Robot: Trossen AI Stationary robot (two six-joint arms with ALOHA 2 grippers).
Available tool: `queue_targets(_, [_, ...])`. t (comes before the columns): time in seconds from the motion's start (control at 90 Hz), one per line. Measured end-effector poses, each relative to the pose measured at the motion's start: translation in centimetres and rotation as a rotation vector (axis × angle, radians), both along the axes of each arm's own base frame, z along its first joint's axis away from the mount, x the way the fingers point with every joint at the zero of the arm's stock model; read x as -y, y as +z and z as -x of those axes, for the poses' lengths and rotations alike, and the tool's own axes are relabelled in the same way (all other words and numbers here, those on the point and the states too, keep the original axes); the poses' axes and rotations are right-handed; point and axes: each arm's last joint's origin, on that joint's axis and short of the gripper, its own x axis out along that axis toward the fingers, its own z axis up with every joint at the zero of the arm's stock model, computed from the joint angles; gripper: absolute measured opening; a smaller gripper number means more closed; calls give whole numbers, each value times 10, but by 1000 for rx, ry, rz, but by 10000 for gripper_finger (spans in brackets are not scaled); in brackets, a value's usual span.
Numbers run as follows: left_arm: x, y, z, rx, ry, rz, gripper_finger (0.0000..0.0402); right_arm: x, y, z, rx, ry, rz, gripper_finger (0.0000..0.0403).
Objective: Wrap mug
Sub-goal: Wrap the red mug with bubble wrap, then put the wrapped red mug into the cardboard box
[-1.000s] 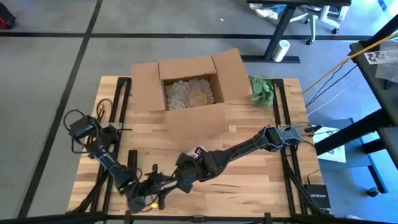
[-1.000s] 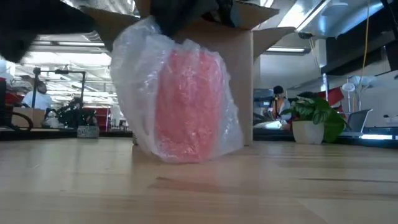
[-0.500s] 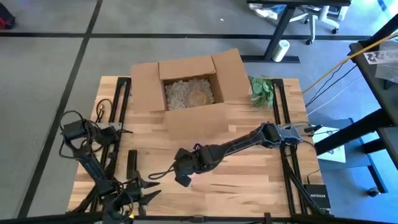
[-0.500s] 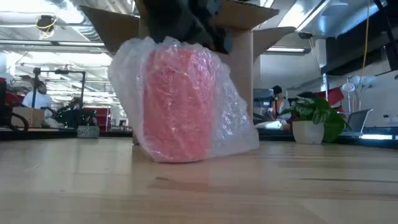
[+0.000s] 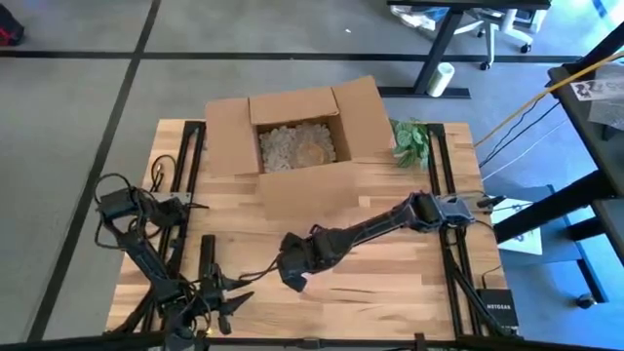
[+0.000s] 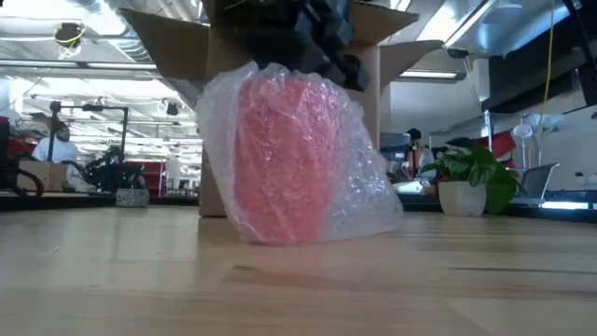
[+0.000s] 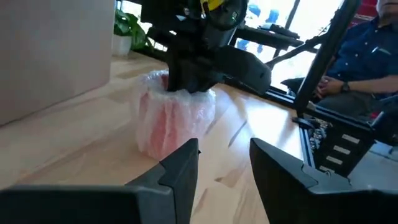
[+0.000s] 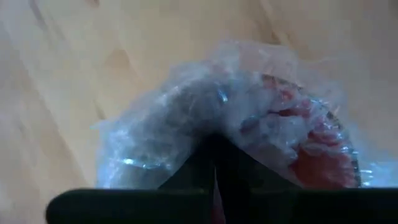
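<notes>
Pinching the bubble wrap [image 6: 364,196] atop the pink mug [image 6: 284,159] at the table's [image 5: 390,283] lower centre, the right gripper [image 5: 292,276] risked tipping it or loosening the loose fold, while the left gripper [image 7: 224,165] sat spread, lower left.

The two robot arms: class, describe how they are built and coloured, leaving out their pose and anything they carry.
Both arms are dark, slim and jointed. The left arm trails loose black cables near its base. The right arm has a pale grey joint block near the table edge. The left pincer has two broad, flat, dark fingers; a yellow mark shows on the right arm's wrist.
</notes>
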Motion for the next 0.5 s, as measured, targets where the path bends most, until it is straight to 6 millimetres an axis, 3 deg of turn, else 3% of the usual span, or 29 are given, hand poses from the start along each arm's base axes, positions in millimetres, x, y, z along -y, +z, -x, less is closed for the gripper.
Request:
queue_targets(0.178, [0, 0, 0, -3, -2, -2, 129, -3, 41, 14, 12, 21, 49, 0])
queue_targets(0.5, [-1, -2, 0, -17, -12, -11, 129, -18, 73, 17, 80, 146, 3, 17])
